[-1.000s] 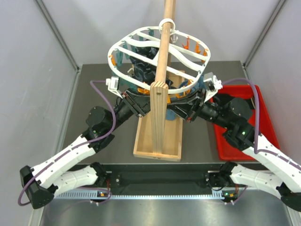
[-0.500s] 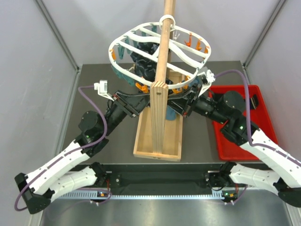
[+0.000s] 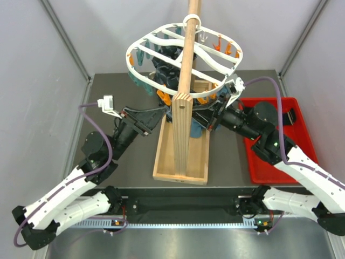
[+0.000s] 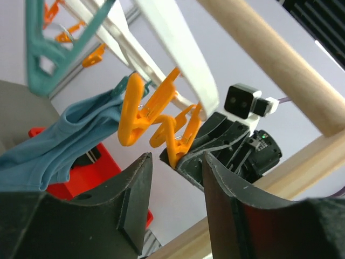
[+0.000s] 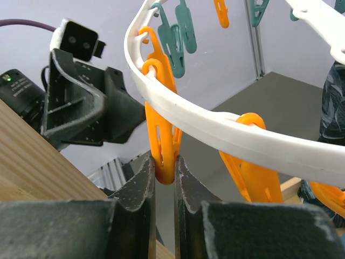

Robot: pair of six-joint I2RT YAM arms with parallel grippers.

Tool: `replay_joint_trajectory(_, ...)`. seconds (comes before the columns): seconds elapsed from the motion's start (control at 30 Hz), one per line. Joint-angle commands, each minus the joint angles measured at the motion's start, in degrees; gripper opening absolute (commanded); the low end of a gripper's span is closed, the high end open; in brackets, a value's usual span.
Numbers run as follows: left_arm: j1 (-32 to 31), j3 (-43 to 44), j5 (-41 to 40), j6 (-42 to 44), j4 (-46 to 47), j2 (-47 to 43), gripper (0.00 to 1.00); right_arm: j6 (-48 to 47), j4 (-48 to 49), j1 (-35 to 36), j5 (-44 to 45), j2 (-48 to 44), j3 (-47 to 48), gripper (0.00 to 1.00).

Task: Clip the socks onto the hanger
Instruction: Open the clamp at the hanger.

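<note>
The white oval hanger hangs on the wooden pole, rimmed with orange and teal clothespins. My right gripper is shut on the lower end of an orange clothespin under the hanger rim; from above it sits just right of the pole. My left gripper is open with nothing between its jaws, below and short of two orange clothespins; it is left of the pole. A blue-teal sock hangs from the hanger.
The pole stands in a wooden tray-like base. A red tray lies at the right, under the right arm. Blue-teal cloth and dark patterned fabric hang from the hanger. Grey walls close in on both sides.
My left arm has drawn back to the left, away from the hanger's underside, its jaws slightly narrower. The right gripper stays shut on its clothespin, and the hanger has shifted a little away from me.
</note>
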Motion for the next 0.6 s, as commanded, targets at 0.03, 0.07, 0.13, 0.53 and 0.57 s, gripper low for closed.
replay_joint_trajectory(0.03, -0.09, 2.48, 4.12, -1.99, 1.19, 3.97, 0.48, -0.95, 0.87, 0.86, 1.13, 0.22, 3.10, 0.00)
replay_joint_trajectory(0.07, -0.18, 2.57, 4.12, -2.86, 1.27, 4.23, 0.48, -0.95, 0.95, 0.86, 1.04, 0.30, 3.19, 0.00)
replay_joint_trajectory(0.13, -0.09, 2.40, 4.12, -3.31, 2.32, 4.24, 0.47, -1.03, 1.13, 0.95, 0.95, 0.31, 3.11, 0.00)
replay_joint_trajectory(0.53, -0.09, 4.76, 6.49, -6.65, 6.20, 8.54, 0.50, -3.85, 0.78, 0.95, 0.16, 0.30, 2.75, 0.00)
replay_joint_trajectory(0.57, -0.09, 5.21, 6.84, -6.82, 6.20, 9.15, 0.51, -4.11, 0.69, 0.86, 0.16, 0.31, 3.10, 0.00)
